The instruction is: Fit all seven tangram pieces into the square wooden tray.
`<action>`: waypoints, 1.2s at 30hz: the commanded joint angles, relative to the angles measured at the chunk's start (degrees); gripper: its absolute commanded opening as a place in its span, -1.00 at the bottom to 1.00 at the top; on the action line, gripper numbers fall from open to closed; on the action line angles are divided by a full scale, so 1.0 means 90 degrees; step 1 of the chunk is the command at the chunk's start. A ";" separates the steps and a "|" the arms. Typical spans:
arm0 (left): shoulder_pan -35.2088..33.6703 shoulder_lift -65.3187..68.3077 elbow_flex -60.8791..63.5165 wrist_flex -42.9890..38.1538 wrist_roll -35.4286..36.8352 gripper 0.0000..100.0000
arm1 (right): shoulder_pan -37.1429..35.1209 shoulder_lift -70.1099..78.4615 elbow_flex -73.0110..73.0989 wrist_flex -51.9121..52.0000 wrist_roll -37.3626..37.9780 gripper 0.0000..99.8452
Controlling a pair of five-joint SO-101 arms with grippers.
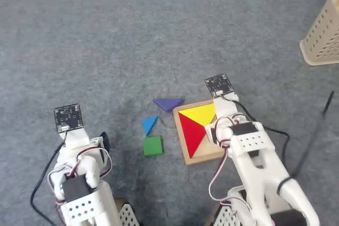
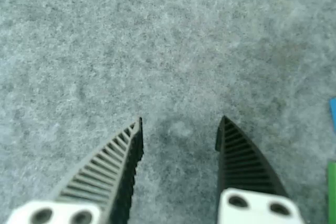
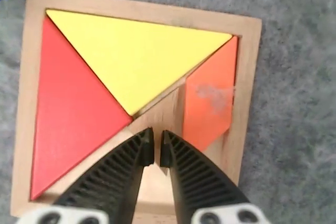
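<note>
The square wooden tray [image 1: 186, 154] lies under my right arm. It holds a yellow triangle [image 3: 136, 56], a red triangle [image 3: 68, 108], an orange parallelogram [image 3: 210, 103] and a plain wood-coloured triangle. My right gripper [image 3: 156, 141] is shut with nothing in it, its tips over the plain wood-coloured triangle [image 3: 157, 182] just below the yellow triangle's corner. On the carpet left of the tray lie a purple triangle [image 1: 168, 103], a blue triangle [image 1: 149, 124] and a green square [image 1: 153, 145]. My left gripper [image 2: 181, 124] is open over bare carpet, to the left of those loose pieces.
A beige slatted basket [image 1: 323, 30] stands at the far right edge. A black cable [image 1: 312, 141] trails across the carpet right of the tray. Grey carpet [image 1: 106, 51] covers the whole work area, with wide free room at the back and left.
</note>
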 commanded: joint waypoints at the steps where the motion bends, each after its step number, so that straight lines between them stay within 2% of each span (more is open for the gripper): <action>1: -0.0029 -0.0127 -0.0083 0.0020 -0.0039 -0.57 | 0.0151 0.0288 -0.0469 -0.0396 0.0137 -0.95; 14: -0.0029 -0.0127 -0.0083 0.0020 -0.0039 -0.57 | 0.0171 0.0425 -0.0694 -0.0474 0.0088 -0.95; 23: -0.0029 -0.0127 -0.0083 0.0020 -0.0039 -0.57 | -0.0161 0.0503 -0.0449 -0.0435 0.0137 -0.95; 30: -0.0029 -0.0127 -0.0083 0.0020 -0.0039 -0.57 | -0.0122 0.0503 -0.0449 -0.0435 0.0137 -0.95; 36: -0.0029 -0.0127 -0.0083 0.0020 -0.0039 -0.57 | 0.0278 0.0503 -0.0469 -0.0444 0.0137 -0.95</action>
